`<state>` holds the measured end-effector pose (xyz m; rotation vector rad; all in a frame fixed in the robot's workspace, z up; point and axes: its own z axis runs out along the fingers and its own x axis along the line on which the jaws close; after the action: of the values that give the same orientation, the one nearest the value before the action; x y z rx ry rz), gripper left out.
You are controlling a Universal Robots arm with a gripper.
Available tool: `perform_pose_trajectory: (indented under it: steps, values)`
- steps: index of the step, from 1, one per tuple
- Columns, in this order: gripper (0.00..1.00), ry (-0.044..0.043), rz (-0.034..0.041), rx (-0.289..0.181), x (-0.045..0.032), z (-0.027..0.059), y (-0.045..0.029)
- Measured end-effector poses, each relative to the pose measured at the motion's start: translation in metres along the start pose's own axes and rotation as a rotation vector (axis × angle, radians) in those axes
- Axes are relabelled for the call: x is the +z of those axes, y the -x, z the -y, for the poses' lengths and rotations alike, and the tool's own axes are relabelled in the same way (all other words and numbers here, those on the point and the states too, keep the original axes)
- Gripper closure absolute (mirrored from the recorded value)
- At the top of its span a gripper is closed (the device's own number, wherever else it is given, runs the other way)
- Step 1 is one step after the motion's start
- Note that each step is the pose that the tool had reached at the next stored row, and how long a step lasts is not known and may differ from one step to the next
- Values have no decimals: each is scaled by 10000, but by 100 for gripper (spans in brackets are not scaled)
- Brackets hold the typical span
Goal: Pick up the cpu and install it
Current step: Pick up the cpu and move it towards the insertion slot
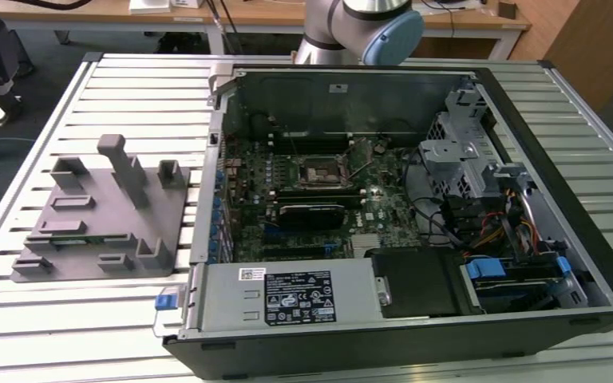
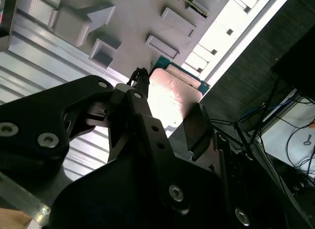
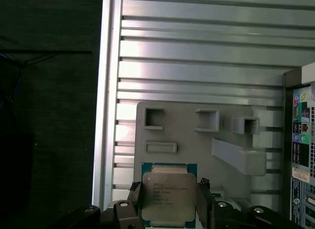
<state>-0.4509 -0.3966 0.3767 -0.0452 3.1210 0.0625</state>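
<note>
The cpu (image 3: 169,195), a small square chip with a pale metal top and a green edge, sits between the two black fingers of my gripper (image 3: 170,203), one finger against each side. In the second wrist view the cpu (image 2: 173,88) shows pale and glossy, and the gripper (image 2: 170,108) is shut on it. It hangs well above the grey plastic fixture (image 3: 197,140), over the fixture's edge nearest the table rim. The dark motherboard socket (image 1: 318,171) lies inside the open computer case (image 1: 562,159).
The grey fixture (image 1: 104,223) with posts and pockets lies on the slatted metal table (image 1: 125,88) at the exterior view's left. A black heatsink block (image 1: 309,214) sits below the socket. Drive cage and cables (image 1: 477,183) crowd the case's right side. The arm's base (image 1: 360,24) stands behind.
</note>
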Motion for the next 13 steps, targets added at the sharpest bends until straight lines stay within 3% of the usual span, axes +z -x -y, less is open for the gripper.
perform_pose_trajectory:
  steps: [13]
  values:
    - [47,0,1,0,-120,-13,3]
